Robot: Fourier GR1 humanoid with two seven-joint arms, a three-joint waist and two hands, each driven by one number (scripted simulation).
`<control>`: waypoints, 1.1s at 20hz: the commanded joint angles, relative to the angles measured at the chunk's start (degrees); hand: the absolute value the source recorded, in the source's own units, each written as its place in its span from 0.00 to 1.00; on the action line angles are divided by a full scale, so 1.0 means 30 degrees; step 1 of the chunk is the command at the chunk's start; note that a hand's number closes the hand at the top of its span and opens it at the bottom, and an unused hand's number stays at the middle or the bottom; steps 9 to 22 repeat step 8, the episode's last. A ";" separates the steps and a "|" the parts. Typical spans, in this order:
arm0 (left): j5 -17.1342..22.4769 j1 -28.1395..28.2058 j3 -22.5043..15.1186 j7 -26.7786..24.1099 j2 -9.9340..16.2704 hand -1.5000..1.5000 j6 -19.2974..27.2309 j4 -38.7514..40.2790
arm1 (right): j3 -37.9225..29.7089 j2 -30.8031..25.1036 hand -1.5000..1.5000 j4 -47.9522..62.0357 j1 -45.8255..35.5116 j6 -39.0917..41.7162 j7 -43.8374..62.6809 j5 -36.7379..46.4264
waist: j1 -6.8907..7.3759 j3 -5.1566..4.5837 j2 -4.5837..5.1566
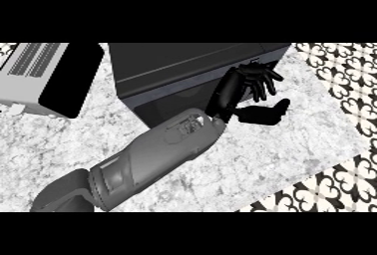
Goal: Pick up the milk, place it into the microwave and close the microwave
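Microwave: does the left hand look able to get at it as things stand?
Probably yes. The left hand is open and lies right at the dark microwave's front right corner. Its fingers seem to touch the microwave, and nothing stands between them. No milk shows in this view.

Mottled grey-white stone look on the worktop (pixel 280 149), matt and slightly rough. Dark, smooth, faintly glossy casing on the microwave (pixel 184 64) at the far edge. Matt black plastic-like hand (pixel 247 92); smooth grey satin forearm (pixel 158 149). Pale ribbed appliance (pixel 33 74) at far left corner.
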 commanded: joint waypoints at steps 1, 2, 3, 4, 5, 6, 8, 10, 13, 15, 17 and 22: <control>0.0572 0.1608 0.1426 -0.0255 0.1627 0.00 0.1378 0.3352 | -0.0572 -0.0129 0.00 -0.0134 0.0401 -0.0143 0.0103 -0.0313 | 0.0853 -0.0126 0.0125; 0.0736 0.1458 0.1471 -0.0270 0.1825 0.00 0.1021 0.3281 | -0.0436 -0.0127 0.00 -0.0291 0.0488 -0.0088 0.0210 -0.0381 | 0.1191 -0.0137 0.0067; 0.0918 0.1454 0.1543 -0.0300 0.1940 0.00 0.0961 0.3254 | -0.0640 -0.0137 0.00 -0.0423 0.0573 -0.0196 0.0199 -0.0457 | 0.1043 -0.0156 0.0078; 0.1041 0.1632 0.1425 -0.0348 0.1706 0.00 0.0914 0.3346 | -0.0680 -0.0171 0.00 -0.0402 0.0702 -0.0165 0.0280 -0.0529 | 0.1224 -0.0133 0.0056; 0.1190 0.1674 0.1416 -0.0404 0.1744 0.00 0.0836 0.3326 | -0.0859 -0.0243 0.00 -0.0589 0.0747 -0.0285 0.0316 -0.0577 | 0.1260 -0.0171 0.0003; 0.1180 0.1470 0.1291 -0.0471 0.1542 0.00 0.0968 0.3342 | -0.0809 -0.0257 0.00 -0.0633 0.0839 -0.0207 0.0393 -0.0685 | 0.1229 -0.0135 0.0013; 0.1357 0.1473 0.1174 -0.0682 0.1616 0.00 0.0777 0.3401 | -0.1048 -0.0259 0.00 -0.0706 0.0934 -0.0197 0.0369 -0.0978 | 0.1347 -0.0118 -0.0002; 0.1357 0.1473 0.1174 -0.0682 0.1616 0.00 0.0777 0.3401 | -0.1048 -0.0259 0.00 -0.0706 0.0934 -0.0197 0.0369 -0.0978 | 0.1347 -0.0118 -0.0002; 0.1357 0.1473 0.1174 -0.0682 0.1616 0.00 0.0777 0.3401 | -0.1048 -0.0259 0.00 -0.0706 0.0934 -0.0197 0.0369 -0.0978 | 0.1347 -0.0118 -0.0002; 0.1357 0.1473 0.1174 -0.0682 0.1616 0.00 0.0777 0.3401 | -0.1048 -0.0259 0.00 -0.0706 0.0934 -0.0197 0.0369 -0.0978 | 0.1347 -0.0118 -0.0002; 0.1357 0.1473 0.1174 -0.0682 0.1616 0.00 0.0777 0.3401 | -0.1048 -0.0259 0.00 -0.0706 0.0934 -0.0197 0.0369 -0.0978 | 0.1347 -0.0118 -0.0002; 0.1357 0.1473 0.1174 -0.0682 0.1616 0.00 0.0777 0.3401 | -0.1048 -0.0259 0.00 -0.0706 0.0934 -0.0197 0.0369 -0.0978 | 0.1347 -0.0118 -0.0002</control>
